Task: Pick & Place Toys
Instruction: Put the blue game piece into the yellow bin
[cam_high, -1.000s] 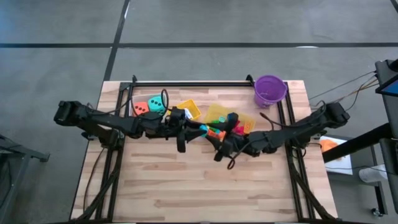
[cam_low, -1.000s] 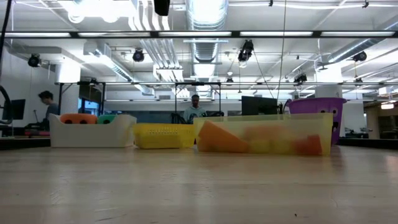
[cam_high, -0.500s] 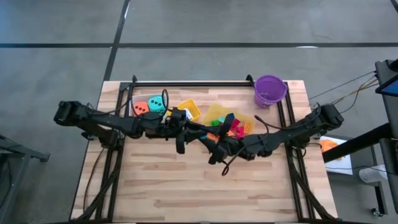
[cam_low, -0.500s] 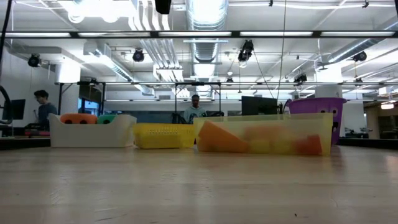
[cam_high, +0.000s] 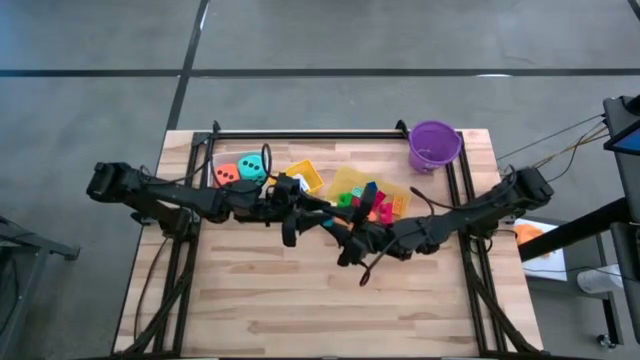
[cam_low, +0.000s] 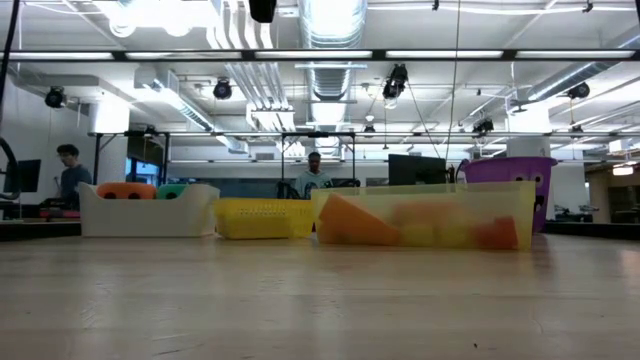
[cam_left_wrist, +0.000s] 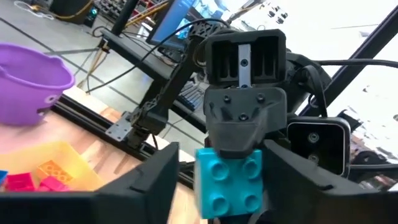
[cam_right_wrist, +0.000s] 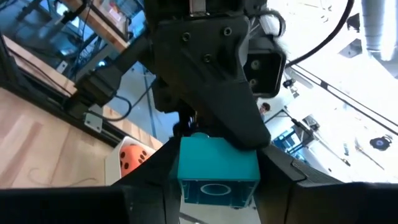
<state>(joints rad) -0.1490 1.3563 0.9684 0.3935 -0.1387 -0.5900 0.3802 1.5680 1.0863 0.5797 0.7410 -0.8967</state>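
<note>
two grippers meet nose to nose over the table's middle, a teal brick (cam_left_wrist: 227, 181) between them.

going left to right: orange die (cam_high: 226, 172) and teal die (cam_high: 250, 166) in the clear bin (cam_high: 212, 160); left gripper (cam_high: 318, 214) with fingers parted around the brick; right gripper (cam_high: 338, 231) facing it, closed onto the same brick; more bricks (cam_high: 368, 201) in the yellow bin (cam_high: 345, 179); purple bucket (cam_high: 434, 145) at the far right corner.
</note>
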